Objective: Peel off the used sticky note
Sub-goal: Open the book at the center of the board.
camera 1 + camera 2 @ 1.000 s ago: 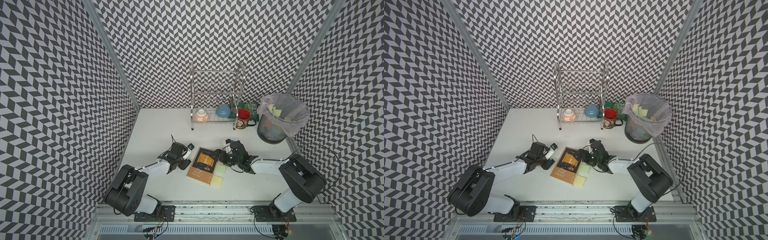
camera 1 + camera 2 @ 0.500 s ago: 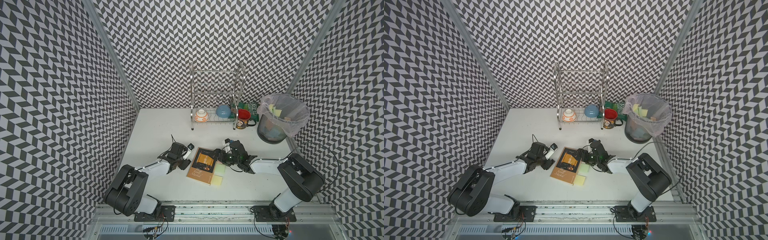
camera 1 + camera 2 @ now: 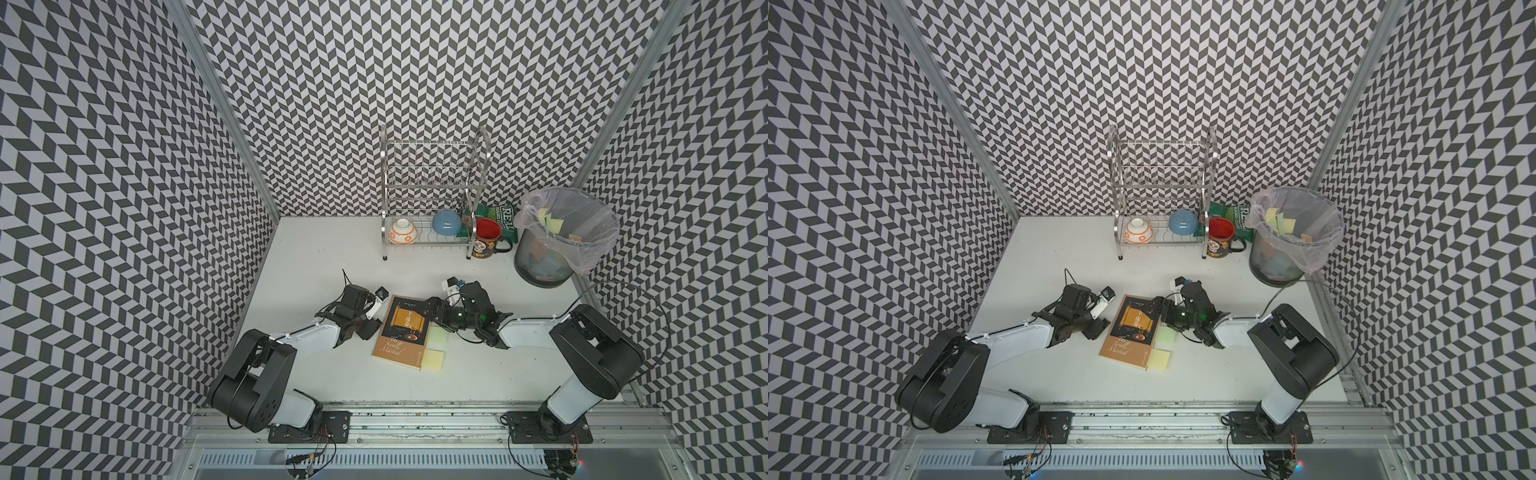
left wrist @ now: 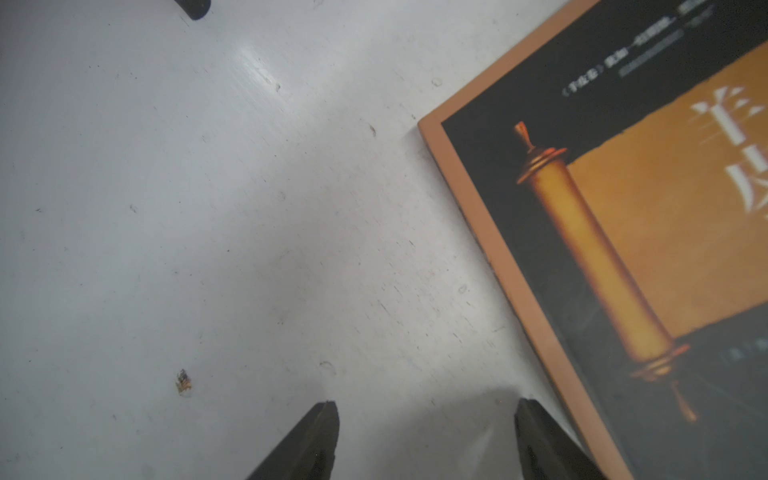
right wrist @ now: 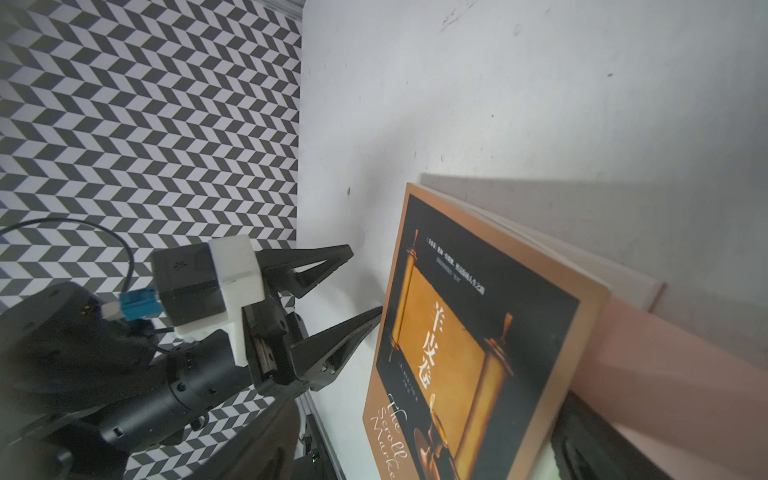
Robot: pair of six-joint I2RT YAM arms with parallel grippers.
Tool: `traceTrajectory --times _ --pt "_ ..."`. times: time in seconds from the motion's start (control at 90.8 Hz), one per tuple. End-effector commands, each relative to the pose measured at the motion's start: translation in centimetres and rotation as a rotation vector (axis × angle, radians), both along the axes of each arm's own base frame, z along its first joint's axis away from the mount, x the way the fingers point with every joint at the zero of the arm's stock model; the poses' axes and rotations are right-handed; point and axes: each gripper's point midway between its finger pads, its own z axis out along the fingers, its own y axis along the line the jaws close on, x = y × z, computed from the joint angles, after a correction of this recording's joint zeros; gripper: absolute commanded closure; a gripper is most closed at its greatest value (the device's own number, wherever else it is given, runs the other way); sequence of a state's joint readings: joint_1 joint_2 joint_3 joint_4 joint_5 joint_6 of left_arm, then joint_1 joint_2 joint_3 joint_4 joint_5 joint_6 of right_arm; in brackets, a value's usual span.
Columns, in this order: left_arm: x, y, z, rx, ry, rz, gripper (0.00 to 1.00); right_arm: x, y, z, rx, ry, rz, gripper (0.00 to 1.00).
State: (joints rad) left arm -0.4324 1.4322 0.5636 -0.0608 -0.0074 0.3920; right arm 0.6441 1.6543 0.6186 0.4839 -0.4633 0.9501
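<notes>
Reach favours our right gripper (image 3: pixel 434 311): 2 sticky notes (image 3: pixel 438 336) jut from the book (image 3: pixel 405 332) edge beside its open jaws; our left gripper (image 4: pixel 424 409), also open, sits opposite.

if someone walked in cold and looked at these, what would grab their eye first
Probably the black-and-white chevron walls boxing in the white table. Next, the brown and black book lying mid-table between the left arm and right arm, with pale yellow sticky notes poking out of its edge on the right arm's side. Then the lined bin in the far right corner, with more yellow notes inside.
</notes>
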Motion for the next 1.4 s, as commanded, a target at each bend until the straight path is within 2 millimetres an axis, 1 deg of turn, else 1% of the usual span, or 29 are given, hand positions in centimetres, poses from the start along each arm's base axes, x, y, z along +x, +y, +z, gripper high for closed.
traceTrajectory --times 0.0,0.121,0.187,0.242,0.297,0.353,0.43,0.529,0.617,0.705,0.749,0.793,0.837,0.87,0.903,0.991,1.036,1.091,1.124,1.157,1.267,1.388 --pt "-1.2 0.7 -1.7 0.046 0.051 0.002 0.3 -0.2 1.2 3.0 0.07 -0.091 0.051 0.06" --pt "-1.2 0.8 -1.7 0.046 0.05 0.004 0.3 -0.3 1.6 3.5 0.068 -0.104 0.065 0.07" --pt "-1.2 0.7 -1.7 0.045 0.048 0.004 0.3 -0.3 1.6 3.3 0.063 -0.104 0.067 0.09" --pt "-1.2 0.7 -1.6 0.044 0.048 0.003 0.3 -0.3 1.7 2.9 0.056 -0.097 0.067 0.12" --pt "-1.2 0.7 -1.6 0.042 0.048 0.005 0.29 -0.2 1.8 2.4 0.049 -0.084 0.07 0.17" --pt "-1.2 0.7 -1.6 0.042 0.048 0.003 0.29 -0.2 2.0 2.2 0.05 -0.08 0.079 0.19" --pt "-1.1 0.6 -1.4 0.041 0.044 0.0 0.27 -0.2 2.3 2.0 0.049 -0.072 0.084 0.26" --pt "-1.0 0.6 -1.2 0.044 0.037 -0.003 0.26 -0.2 2.6 2.5 0.059 -0.08 0.09 0.3" --pt "-0.9 0.6 -0.7 0.046 0.023 -0.011 0.26 -0.2 2.7 3.2 0.069 -0.094 0.093 0.37" --pt "-0.8 0.6 0.1 0.05 0.014 -0.017 0.26 -0.1 2.6 3.5 0.07 -0.097 0.088 0.5" --pt "-0.8 0.5 0.8 0.045 0.003 -0.022 0.25 -0.1 2.7 3.7 0.073 -0.092 0.087 0.57" --pt "-0.8 0.5 1.8 0.04 -0.01 -0.029 0.25 -0.1 2.8 3.9 0.081 -0.091 0.089 0.62" --pt "-0.8 0.4 3.0 0.03 -0.029 -0.037 0.25 0.0 2.9 4.2 0.089 -0.085 0.086 0.71" --pt "-1.0 0.3 3.9 0.021 -0.042 -0.044 0.23 0.1 3.0 4.2 0.09 -0.078 0.085 0.8" --pt "-1.2 0.2 4.8 0.011 -0.053 -0.054 0.22 0.2 3.1 4.3 0.093 -0.071 0.08 0.87" --pt "-2.3 -0.5 7.4 -0.04 -0.081 -0.113 0.17 0.6 3.4 4.6 0.109 -0.05 0.067 0.93" --pt "-3.3 -1.1 8.3 -0.071 -0.085 -0.161 0.14 0.8 3.6 4.8 0.12 -0.041 0.064 0.94" --pt "-4.7 -1.9 9.0 -0.108 -0.082 -0.229 0.07 1.0 3.9 5.1 0.134 -0.023 0.057 0.96" --pt "-5.6 -2.3 9.3 -0.12 -0.082 -0.264 0.03 1.1 4.0 5.2 0.141 -0.015 0.054 0.96" --pt "-6.4 -2.5 9.2 -0.127 -0.078 -0.292 0.01 1.3 4.2 5.5 0.149 -0.011 0.051 0.96" --pt "-8.6 -3.4 8.8 -0.146 -0.081 -0.369 0.0 1.8 4.5 5.9 0.165 0.015 0.031 0.97" --pt "-9.5 -4.5 9.7 -0.163 -0.122 -0.43 0.0 2.1 4.5 5.9 0.171 0.039 0.007 0.97"
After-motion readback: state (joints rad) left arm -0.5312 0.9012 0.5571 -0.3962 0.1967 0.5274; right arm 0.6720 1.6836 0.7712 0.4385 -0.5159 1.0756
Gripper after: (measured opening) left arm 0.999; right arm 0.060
